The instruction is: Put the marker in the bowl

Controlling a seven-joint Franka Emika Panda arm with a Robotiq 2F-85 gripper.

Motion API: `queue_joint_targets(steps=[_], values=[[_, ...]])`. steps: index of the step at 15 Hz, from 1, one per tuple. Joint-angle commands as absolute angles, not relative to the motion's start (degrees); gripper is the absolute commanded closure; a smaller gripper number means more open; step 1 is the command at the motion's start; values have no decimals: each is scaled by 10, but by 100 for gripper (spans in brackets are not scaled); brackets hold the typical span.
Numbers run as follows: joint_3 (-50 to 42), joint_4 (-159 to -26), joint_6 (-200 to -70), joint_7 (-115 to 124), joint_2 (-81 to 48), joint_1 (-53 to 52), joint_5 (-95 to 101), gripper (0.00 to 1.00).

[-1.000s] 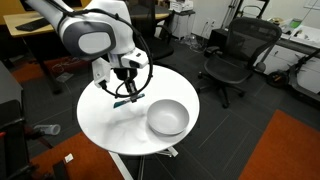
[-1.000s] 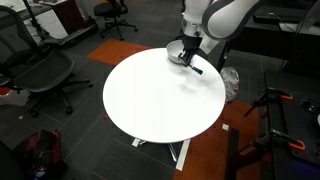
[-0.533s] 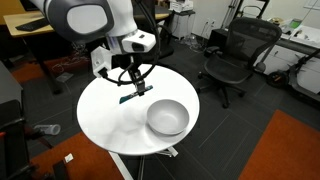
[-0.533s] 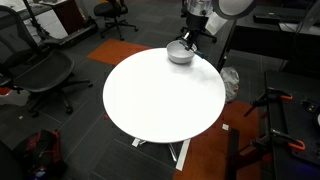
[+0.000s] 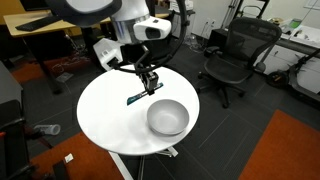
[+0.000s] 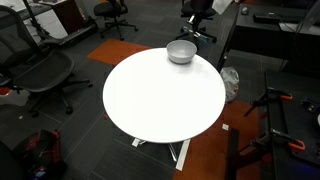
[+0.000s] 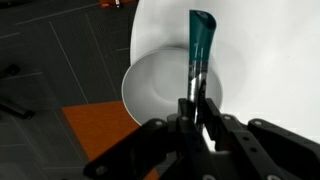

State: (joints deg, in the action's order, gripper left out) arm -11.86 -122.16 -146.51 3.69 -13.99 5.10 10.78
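My gripper (image 5: pixel 150 85) is shut on the marker (image 5: pixel 139 96), a dark pen with a teal-blue end, and holds it in the air above the round white table (image 5: pixel 105 115). In the wrist view the marker (image 7: pixel 197 55) sticks out from between the jaws (image 7: pixel 197 105), its teal end pointing away. The silver-grey metal bowl (image 5: pixel 167 117) sits on the table just beside and below the gripper. It also shows in the wrist view (image 7: pixel 158 88) under the marker and in an exterior view (image 6: pixel 181 52) at the table's far edge. There the gripper (image 6: pixel 201 30) is partly cut off.
Black office chairs (image 5: pixel 232 55) (image 6: pixel 35 72) stand around the table. Desks (image 5: pixel 40 35) lie behind it. A tripod base (image 6: pixel 275 110) stands on the floor beside an orange carpet patch (image 5: pixel 285 150).
The gripper has lifted the marker higher off the table and carried it sideways toward the bowl. The bowl has not moved.
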Motion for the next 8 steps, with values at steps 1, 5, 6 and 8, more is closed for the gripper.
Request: queue_joint_targets(steps=[1,5,6,8], values=[[-116,-1178,-1428,5,-151,67,119,95],[-110,-1145,-1437,-29,-181,80,109,95],[-108,-1136,-1446,-37,-193,83,105,95],[-109,-1114,-1450,-37,-218,83,110,95]])
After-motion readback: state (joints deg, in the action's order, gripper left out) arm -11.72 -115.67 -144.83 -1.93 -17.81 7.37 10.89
